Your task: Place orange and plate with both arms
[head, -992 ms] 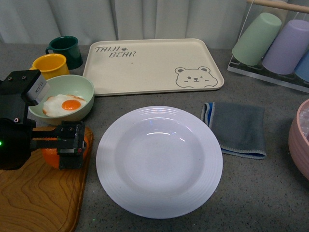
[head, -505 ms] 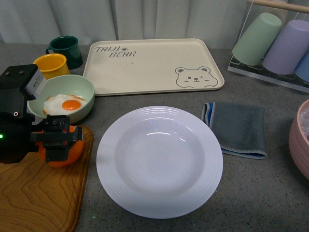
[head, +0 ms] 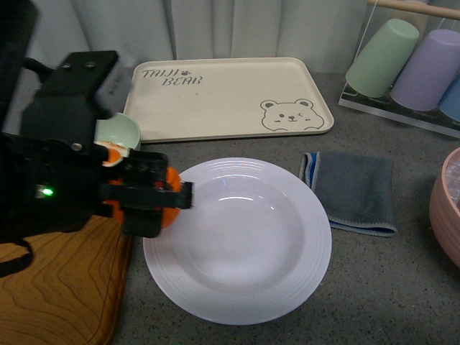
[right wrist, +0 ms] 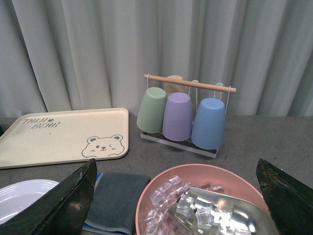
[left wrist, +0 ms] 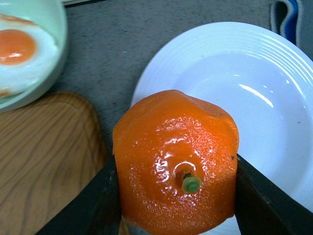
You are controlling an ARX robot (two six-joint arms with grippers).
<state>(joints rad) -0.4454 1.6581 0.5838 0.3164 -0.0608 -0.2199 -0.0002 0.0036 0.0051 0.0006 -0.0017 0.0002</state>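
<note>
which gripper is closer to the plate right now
Left. The left gripper holds the orange over the plate at its left rim; the right gripper is off to the right, near the pink bowl of ice.

At back of grey table (head: 402, 287): beige bear tray (head: 223, 97), lying flat. Just left of it, green bowl (left wrist: 49, 63) holding fried egg (left wrist: 19, 49), mostly hidden in front view. Near left: wooden board (head: 65, 295). Right of centre: folded grey cloth (head: 356, 190), blue-edged. Far right: rack (right wrist: 190, 84) with upside-down cups, green (right wrist: 151, 110), purple (right wrist: 177, 116), blue (right wrist: 209, 122). Near right: pink bowl (right wrist: 205, 169) of ice (right wrist: 166, 196), metal scoop (right wrist: 234, 215) inside. Behind all, pale curtain (right wrist: 98, 49).
</note>
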